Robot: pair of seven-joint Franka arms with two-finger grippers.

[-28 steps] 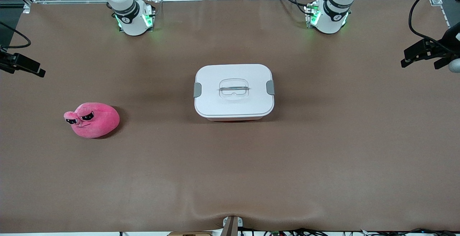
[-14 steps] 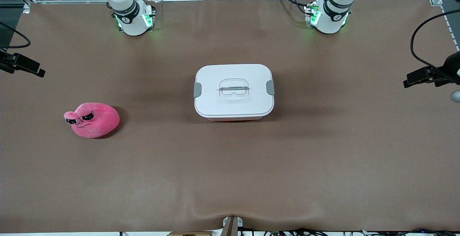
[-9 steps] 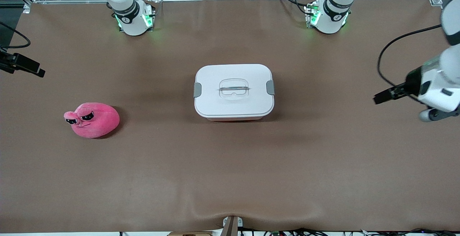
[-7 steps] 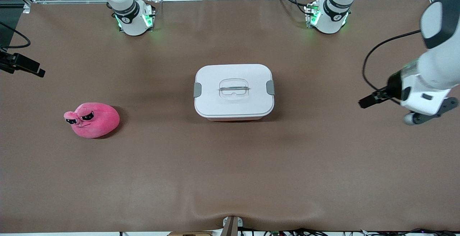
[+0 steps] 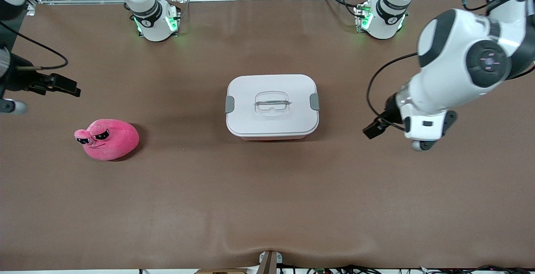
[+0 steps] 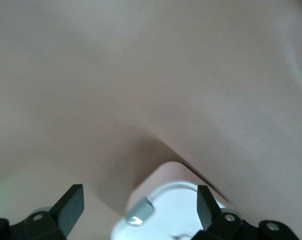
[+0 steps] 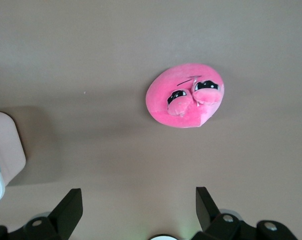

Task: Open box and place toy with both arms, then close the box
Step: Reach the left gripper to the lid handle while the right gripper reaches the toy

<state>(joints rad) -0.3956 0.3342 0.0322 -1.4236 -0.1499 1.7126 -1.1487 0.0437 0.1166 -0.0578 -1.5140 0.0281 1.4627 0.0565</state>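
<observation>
The box [image 5: 271, 111] stands shut at the table's middle, with a white lid, grey side clips [image 5: 314, 101] and a clear handle. The pink plush toy [image 5: 108, 139] lies on the table toward the right arm's end. My left gripper [image 5: 373, 129] is open and empty, over the table beside the box at the left arm's end. The left wrist view shows the box's lid [image 6: 178, 212] and one grey clip [image 6: 139, 212] between my open fingers [image 6: 71, 204]. My right gripper [image 5: 62, 86] is open and empty over the table near the toy. The right wrist view shows the toy [image 7: 185, 97].
The brown table mat [image 5: 267, 199] bears only the box and the toy. The arm bases [image 5: 155, 21] stand along the table's edge farthest from the front camera. A corner of the box [image 7: 5, 145] shows at the edge of the right wrist view.
My left arm has swung in from the table's end toward the box, its gripper now close to the clip side. My right gripper has moved in a little toward the toy.
</observation>
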